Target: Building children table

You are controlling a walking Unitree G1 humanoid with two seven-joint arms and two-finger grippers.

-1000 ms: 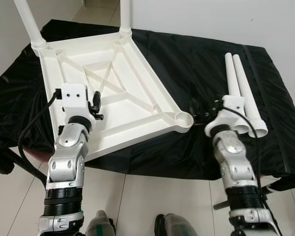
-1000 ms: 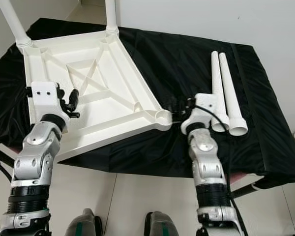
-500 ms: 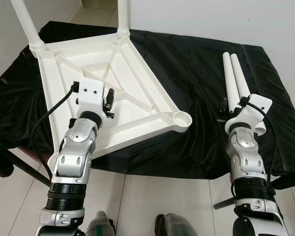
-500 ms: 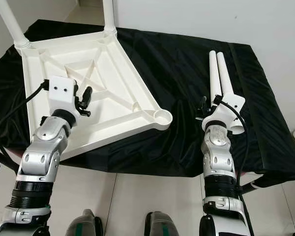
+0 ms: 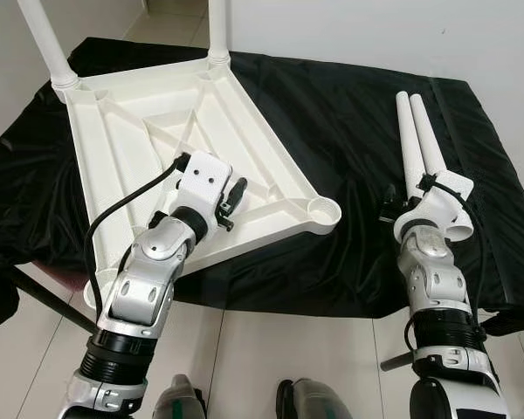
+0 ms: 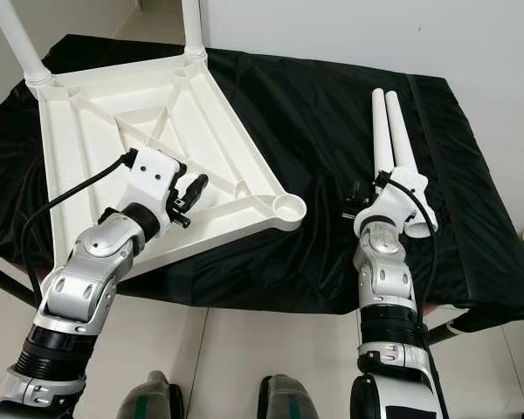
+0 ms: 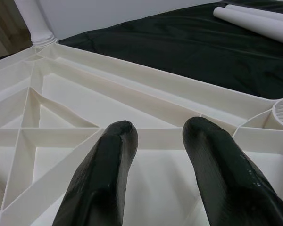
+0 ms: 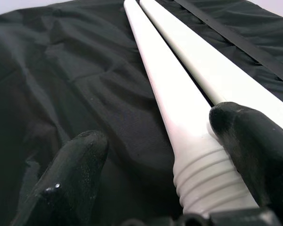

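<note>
Loose table leg [image 8: 179, 117] now sits between the right gripper's [image 8: 170, 160] open fingers, ungrasped; left gripper [image 7: 155, 155], open and empty, has shifted right over the upturned table frame [image 5: 157, 131].

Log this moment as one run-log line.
left tool: open over upturned tabletop | right tool: open, straddling near loose leg | empty corner socket

On the counter [image 5: 332, 131] the upside-down tabletop [image 5: 183, 148] lies to the left, with two legs [image 5: 44, 39] standing up at its far corners. An empty socket [image 5: 325, 209] is at its near right corner. Well apart to the right, two loose legs [image 5: 424, 157] lie side by side (touching each other). The left gripper [image 7: 155, 141] is over the tabletop; the right gripper [image 8: 160, 160] straddles the nearer loose leg.
</note>
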